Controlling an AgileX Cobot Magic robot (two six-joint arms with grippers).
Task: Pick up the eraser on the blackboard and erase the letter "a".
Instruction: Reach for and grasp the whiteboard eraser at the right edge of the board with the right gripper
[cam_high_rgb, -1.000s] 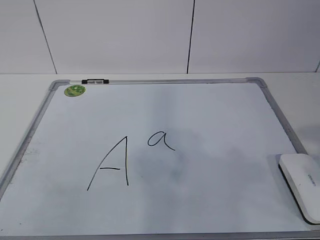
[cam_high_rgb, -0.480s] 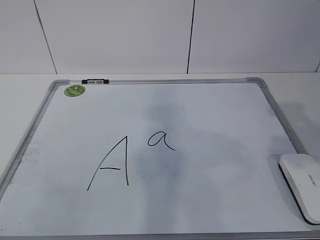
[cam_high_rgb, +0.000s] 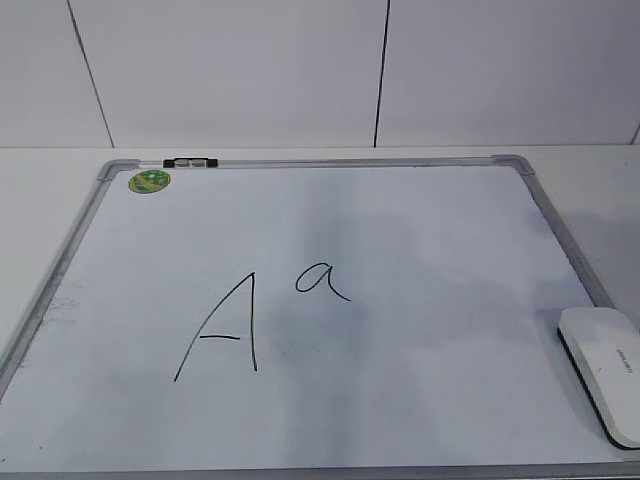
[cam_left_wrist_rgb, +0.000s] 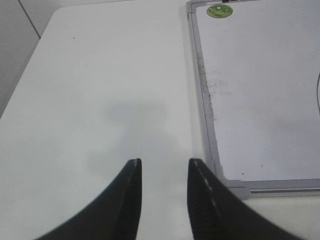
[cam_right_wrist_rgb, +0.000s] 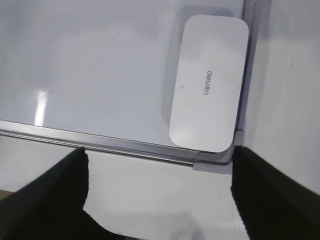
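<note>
The blackboard (cam_high_rgb: 400, 220), white with a grey frame and a green sticker (cam_high_rgb: 149, 181), lies flat on the table. A small handwritten letter "a" (cam_high_rgb: 321, 280) sits near its middle, right of a larger capital "A" (cam_high_rgb: 222, 330). The white eraser (cam_high_rgb: 604, 368) lies on the board's front right corner; in the right wrist view the eraser (cam_right_wrist_rgb: 210, 82) lies ahead of my right gripper (cam_right_wrist_rgb: 159, 157), which is open wide and empty over the table just off the board's frame (cam_right_wrist_rgb: 125, 145). My left gripper (cam_left_wrist_rgb: 164, 162) is open and empty over bare table left of the board (cam_left_wrist_rgb: 260, 90). Neither gripper shows in the exterior view.
A small black-and-white clip (cam_high_rgb: 190, 162) sits on the board's far frame. A white wall with dark seams stands behind the table. White tabletop (cam_left_wrist_rgb: 100, 100) stretches left of the board.
The eraser sits in the same place in the exterior view as a second ago; soft shadows on the board have shifted. The letters are unchanged.
</note>
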